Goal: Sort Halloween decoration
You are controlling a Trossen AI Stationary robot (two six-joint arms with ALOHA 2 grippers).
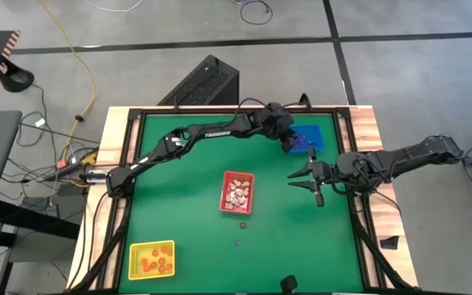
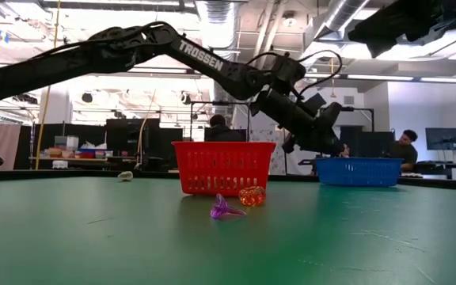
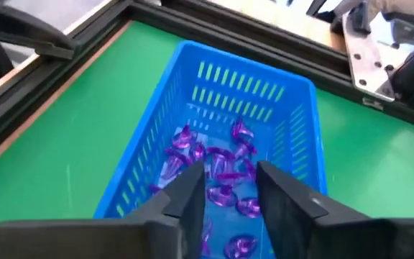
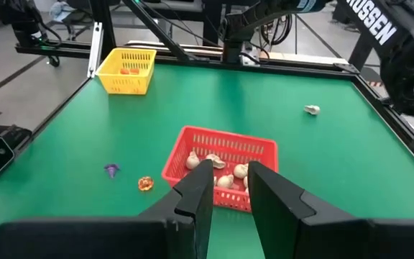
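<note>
Left claw (image 3: 225, 191) hangs over the blue tray (image 3: 142, 155) – fingers parted, empty – purple trinkets (image 3: 225, 169) lying directly beneath. Right claw (image 4: 228, 180) waits part-open near the red tray (image 4: 261, 147).

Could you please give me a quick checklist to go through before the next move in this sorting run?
1. Left gripper over the blue tray: ok.
2. Left gripper open and empty, nothing between its fingers: ok.
3. Purple trinkets inside the blue tray: ok.
4. Right gripper parked clear of the red tray: ok.
5. Table cleared: not ok; a loose purple piece, orange piece and cream piece remain.
</note>
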